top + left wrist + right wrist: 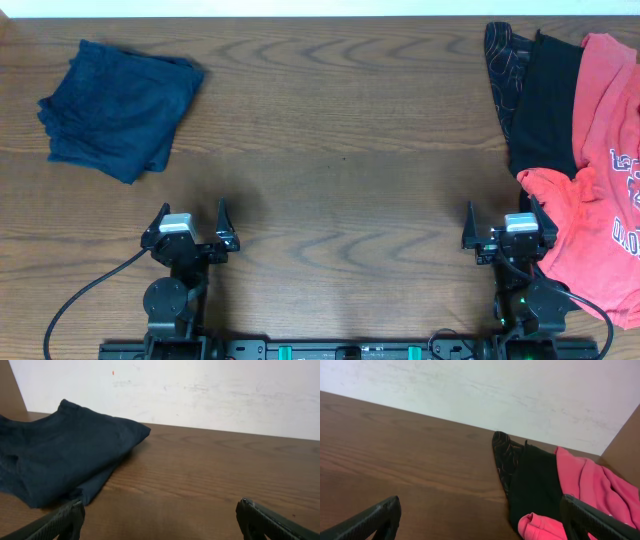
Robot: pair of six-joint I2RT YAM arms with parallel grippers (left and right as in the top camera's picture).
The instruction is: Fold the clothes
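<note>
A coral-red T-shirt (600, 190) with navy-and-white lettering lies crumpled at the table's right edge, also in the right wrist view (592, 485). Black garments (540, 95) lie partly under it, one plain (535, 485) and one patterned (502, 455). A folded navy blue garment (120, 105) sits at the far left, also in the left wrist view (55, 455). My left gripper (190, 222) is open and empty near the front edge, short of the navy garment. My right gripper (508, 222) is open and empty, its right finger beside the red shirt's edge.
The wooden table (340, 150) runs to a white wall (200, 390) at the back. Both arm bases and a black cable (70, 300) sit at the front edge.
</note>
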